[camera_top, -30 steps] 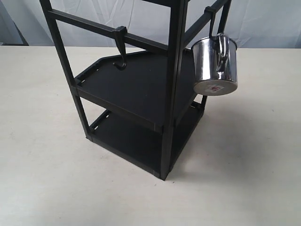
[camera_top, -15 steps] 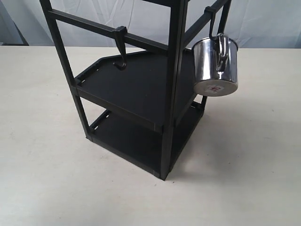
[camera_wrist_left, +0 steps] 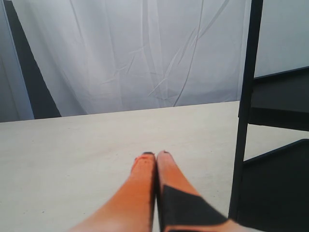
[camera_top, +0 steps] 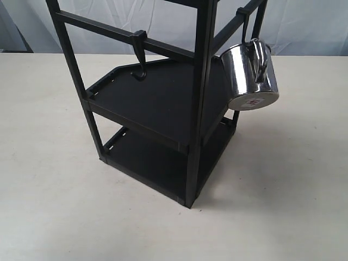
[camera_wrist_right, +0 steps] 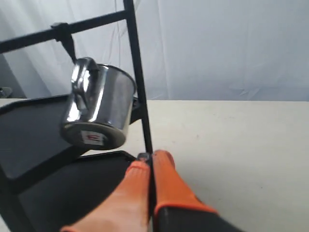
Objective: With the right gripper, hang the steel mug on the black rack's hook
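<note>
The steel mug (camera_top: 250,73) hangs by its strap handle from the slim hook (camera_top: 244,24) on the right crossbar of the black rack (camera_top: 201,109). It tilts a little, and the red mark on its underside shows. In the right wrist view the mug (camera_wrist_right: 99,106) hangs on the hook (camera_wrist_right: 67,43) beyond my right gripper (camera_wrist_right: 150,155), which is shut on nothing and well apart from the mug. My left gripper (camera_wrist_left: 155,154) is shut and empty over the table, beside a rack post (camera_wrist_left: 244,121). Neither gripper shows in the exterior view.
A broader black hook (camera_top: 140,57) hangs from the rack's left crossbar above the upper shelf (camera_top: 157,98). The rack stands on a pale table (camera_top: 283,190) with a white curtain (camera_top: 163,22) behind it.
The hanging mug has swung slightly to the right and tilted more on its hook. My right gripper has moved too.
</note>
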`<state>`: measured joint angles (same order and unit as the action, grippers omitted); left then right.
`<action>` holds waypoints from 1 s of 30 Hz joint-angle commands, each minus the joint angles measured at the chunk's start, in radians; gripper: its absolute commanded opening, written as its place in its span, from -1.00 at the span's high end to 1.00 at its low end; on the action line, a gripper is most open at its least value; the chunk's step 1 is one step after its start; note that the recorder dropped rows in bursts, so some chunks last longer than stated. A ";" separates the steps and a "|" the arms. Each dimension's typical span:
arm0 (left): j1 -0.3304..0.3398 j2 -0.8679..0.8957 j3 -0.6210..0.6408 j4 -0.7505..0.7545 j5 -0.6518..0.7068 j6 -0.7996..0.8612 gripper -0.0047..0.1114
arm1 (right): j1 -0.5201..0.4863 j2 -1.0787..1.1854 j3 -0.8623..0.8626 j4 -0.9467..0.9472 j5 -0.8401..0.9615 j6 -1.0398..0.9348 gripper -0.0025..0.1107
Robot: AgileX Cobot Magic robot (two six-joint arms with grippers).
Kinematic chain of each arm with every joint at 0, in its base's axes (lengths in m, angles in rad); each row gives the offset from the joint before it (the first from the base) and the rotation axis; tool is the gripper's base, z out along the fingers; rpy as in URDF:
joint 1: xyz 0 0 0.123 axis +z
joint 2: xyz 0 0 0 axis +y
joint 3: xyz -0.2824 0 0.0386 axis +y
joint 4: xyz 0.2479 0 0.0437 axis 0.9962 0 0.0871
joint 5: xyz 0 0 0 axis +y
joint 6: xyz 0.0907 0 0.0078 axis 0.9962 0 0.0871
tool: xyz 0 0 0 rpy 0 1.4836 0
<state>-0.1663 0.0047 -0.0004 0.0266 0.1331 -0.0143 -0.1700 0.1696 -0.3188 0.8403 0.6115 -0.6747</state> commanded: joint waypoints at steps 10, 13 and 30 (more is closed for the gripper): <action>-0.005 -0.005 0.000 0.005 -0.005 -0.002 0.89 | 0.042 -0.170 0.319 0.121 -0.381 -0.055 0.97; -0.005 -0.005 0.000 0.005 -0.005 -0.002 0.89 | 0.068 -0.170 0.319 0.095 -0.399 -0.055 0.97; -0.005 -0.005 0.000 0.005 -0.005 -0.002 0.89 | 0.189 -0.170 0.319 0.059 -0.427 -0.058 0.97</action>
<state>-0.1663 0.0047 -0.0004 0.0266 0.1331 -0.0143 0.0246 0.0066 -0.0032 0.9069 0.1910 -0.7266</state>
